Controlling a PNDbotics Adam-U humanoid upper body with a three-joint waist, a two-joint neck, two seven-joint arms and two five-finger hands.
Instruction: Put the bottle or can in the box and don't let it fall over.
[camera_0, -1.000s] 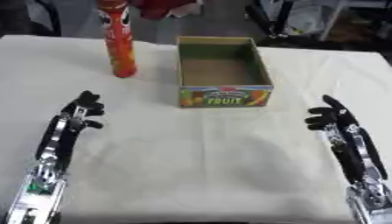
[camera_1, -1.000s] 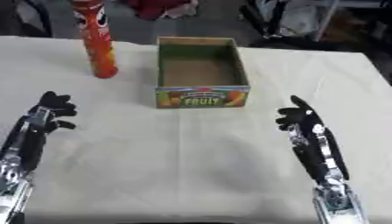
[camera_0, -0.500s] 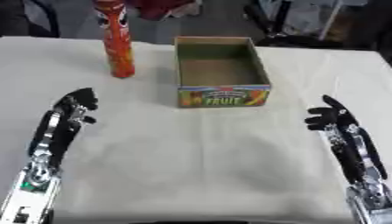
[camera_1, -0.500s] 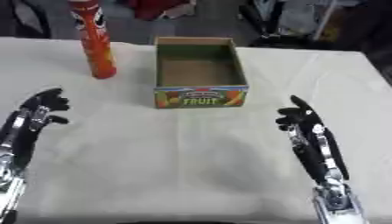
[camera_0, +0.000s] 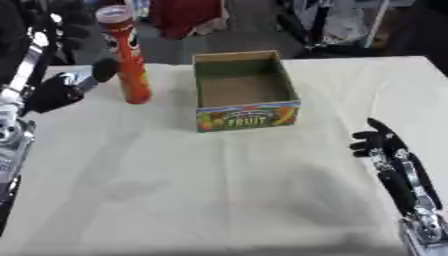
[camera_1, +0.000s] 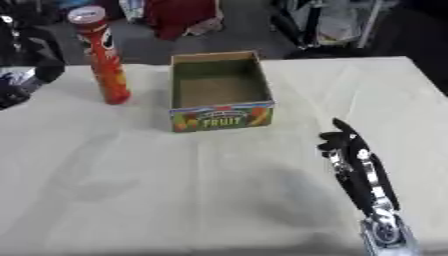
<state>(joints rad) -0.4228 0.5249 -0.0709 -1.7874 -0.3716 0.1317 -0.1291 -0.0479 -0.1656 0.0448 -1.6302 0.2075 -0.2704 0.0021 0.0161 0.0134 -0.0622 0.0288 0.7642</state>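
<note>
- Can (camera_0: 128, 60): a tall, thin red tube with a pale lid is seen standing up on the white table (camera_0: 219, 200), just left of the box (camera_0: 245, 92) and near its far left corner.
- It is judged to be light and stiff, with a smooth round side that could slip in the fingers.
- Because it is so tall and thin, it is likely to tip over easily. The best place to be held is thought to be around the middle of the tube, not up near the lid.
- The box is an open cardboard tray with fruit pictures on the front, and nothing is seen inside it.
- Left hand (camera_0: 61, 91): the fingers are raised close to the can's left side, with one fingertip beside the tube. No touch can be made out. The fingers look blurry, so it cannot be told if they are spread or curled.
- Behind the fingers, the left arm is seen coming up along the left edge, lifted off the table.
- Right hand (camera_1: 343, 145): the fingers are held straight and close together, pointing left, in toward the middle of the table. Nothing is held. It is seen low on the right, well apart from the box, with the forearm behind it.
</note>
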